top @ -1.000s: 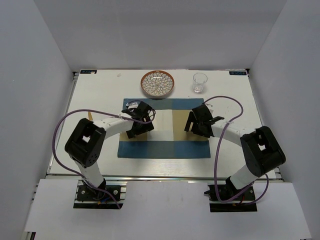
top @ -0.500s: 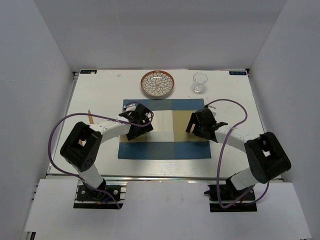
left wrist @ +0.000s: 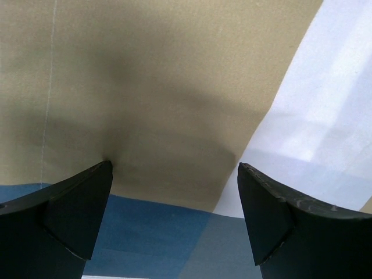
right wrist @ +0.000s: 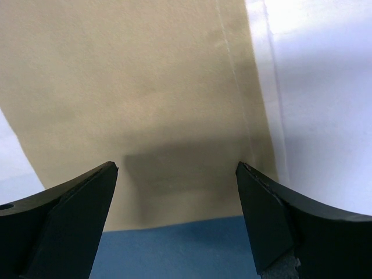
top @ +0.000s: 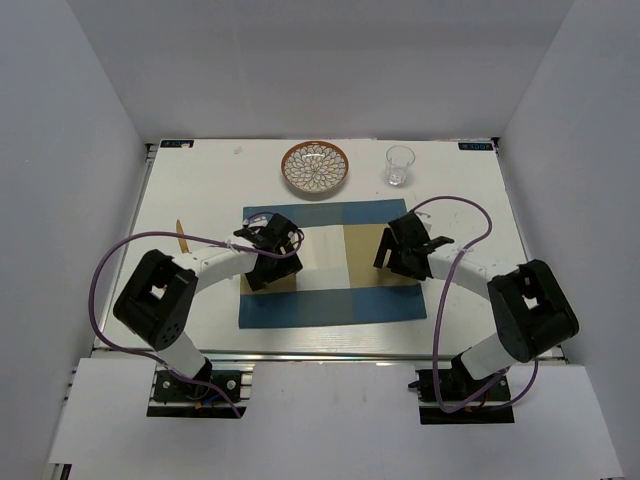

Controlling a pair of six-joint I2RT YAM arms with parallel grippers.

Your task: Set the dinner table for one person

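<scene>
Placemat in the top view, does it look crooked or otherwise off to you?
Yes. The placemat sits slightly rotated: its far edge slants against the far edge of the dinner table, with the left corner nearer the arms than the right. Nothing looks spilled.

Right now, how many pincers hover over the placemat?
2: the left pincer above the placemat, left side; the right pincer above its right side; both open, none hidden.
</scene>
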